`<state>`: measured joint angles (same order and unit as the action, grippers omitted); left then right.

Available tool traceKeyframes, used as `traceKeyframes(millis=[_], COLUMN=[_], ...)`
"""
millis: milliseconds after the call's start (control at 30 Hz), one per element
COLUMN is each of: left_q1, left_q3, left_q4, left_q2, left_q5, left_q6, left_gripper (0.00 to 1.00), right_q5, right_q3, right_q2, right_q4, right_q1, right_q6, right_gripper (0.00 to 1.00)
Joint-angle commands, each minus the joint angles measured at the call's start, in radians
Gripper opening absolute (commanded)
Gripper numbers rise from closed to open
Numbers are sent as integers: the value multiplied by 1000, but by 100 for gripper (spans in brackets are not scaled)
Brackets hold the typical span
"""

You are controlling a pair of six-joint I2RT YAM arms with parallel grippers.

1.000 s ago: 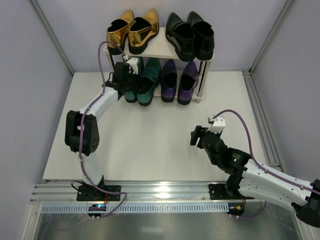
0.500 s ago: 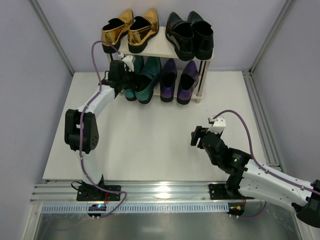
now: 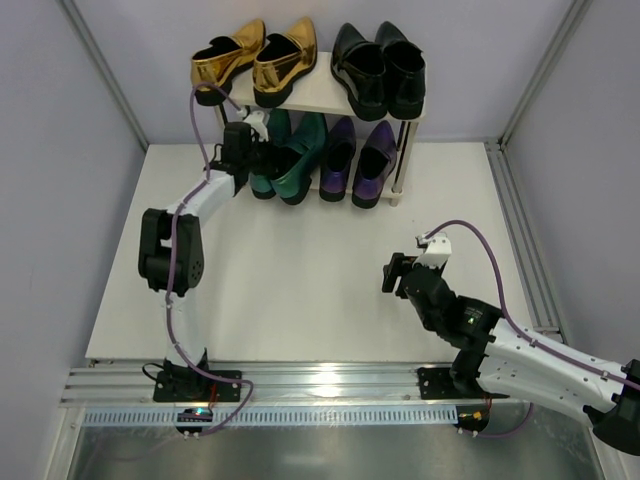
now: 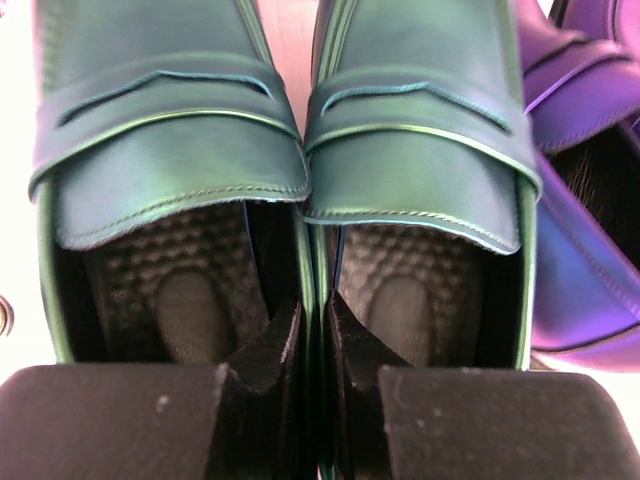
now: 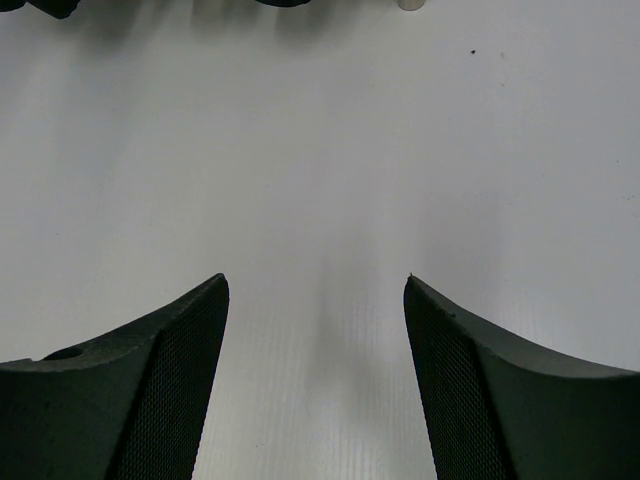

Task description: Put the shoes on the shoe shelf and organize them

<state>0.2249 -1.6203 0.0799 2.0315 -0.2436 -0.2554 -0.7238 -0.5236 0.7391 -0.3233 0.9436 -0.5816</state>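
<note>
The shoe shelf (image 3: pixel 316 96) stands at the back of the table. On its top board sit the gold shoes (image 3: pixel 256 58) and the black shoes (image 3: pixel 380 68); the left gold shoe's heel hangs over the shelf's left edge. On the lower tier are the teal green shoes (image 3: pixel 288 166) and the purple shoes (image 3: pixel 359 163). My left gripper (image 3: pixel 254 151) reaches in at the teal heels. In the left wrist view it (image 4: pixel 315 318) pinches the two touching inner walls of the teal green shoes (image 4: pixel 410 150). My right gripper (image 3: pixel 392 272) hangs open over bare table (image 5: pixel 315 285).
White walls with metal corner posts (image 3: pixel 105 80) close in the table on three sides. A metal rail (image 3: pixel 320 380) runs along the near edge. The left arm's purple cable (image 3: pixel 200 120) loops up beside the shelf's left end.
My left gripper has pushed the teal pair further back under the shelf. The left gold shoe has slid left and turned. The right arm has not moved.
</note>
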Motion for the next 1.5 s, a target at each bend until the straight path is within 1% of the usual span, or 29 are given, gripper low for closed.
traceKeyframes(millis=[0,233,300,333,367,400,433,500,533,567,600,633,700,733,767,833,1200,1300,1367,1467], left_q1=[-12,2,11,16,28,36,42,69,79,85,97,102,108,111,113,116,140,139,139,140], left_q3=[-75,-39,-39,-41,-44,-46,-56,-70,-73,-67,-64,-53,-9,9,45,69,163,226,299,388], left_q4=[-167,-172,-155,-147,-126,-114,-97,-42,-34,-31,-32,-38,-60,-75,-109,-138,-147,-163,-184,-201], left_q2=[9,-14,-22,-27,-33,-36,-39,-42,-45,-48,-62,-70,-94,-126,-142,-183,-362,-428,-464,-517], left_q5=[-7,7,13,24,44,65,119,176,203,234,263,277,306,314,322,332,435,483,519,533], left_q6=[-104,-113,-99,-87,-76,-44,-29,16,30,42,50,59,62,65,65,70,64,44,48,56], left_gripper=[12,13,16,19,27,28,32,39,42,48,51,56,63,83,90,100,100,100,100,100], right_q5=[-31,-28,-28,-29,-29,-28,-28,-28,-29,-28,-28,-26,-28,-26,-28,-31,-20,-32,-54,-69], right_q3=[2,8,11,14,17,17,20,23,23,23,25,25,25,28,28,31,19,10,2,-12], right_q2=[-17,-18,-21,-27,-30,-36,-37,-43,-46,-44,-46,-44,-46,-50,-52,-61,-47,-47,-47,-46], right_q4=[6,12,10,10,10,10,10,10,12,10,10,10,9,9,9,10,67,70,69,75], right_q1=[6,4,6,6,6,4,6,7,6,6,6,6,6,6,6,6,6,6,6,4], right_q6=[-12,-15,-18,-20,-20,-20,-20,-21,-20,-20,-23,-23,-24,-24,-23,-23,9,12,12,26], right_gripper=[73,73,73,73,73,73,73,73,73,73,73,73,73,73,73,73,73,73,73,73])
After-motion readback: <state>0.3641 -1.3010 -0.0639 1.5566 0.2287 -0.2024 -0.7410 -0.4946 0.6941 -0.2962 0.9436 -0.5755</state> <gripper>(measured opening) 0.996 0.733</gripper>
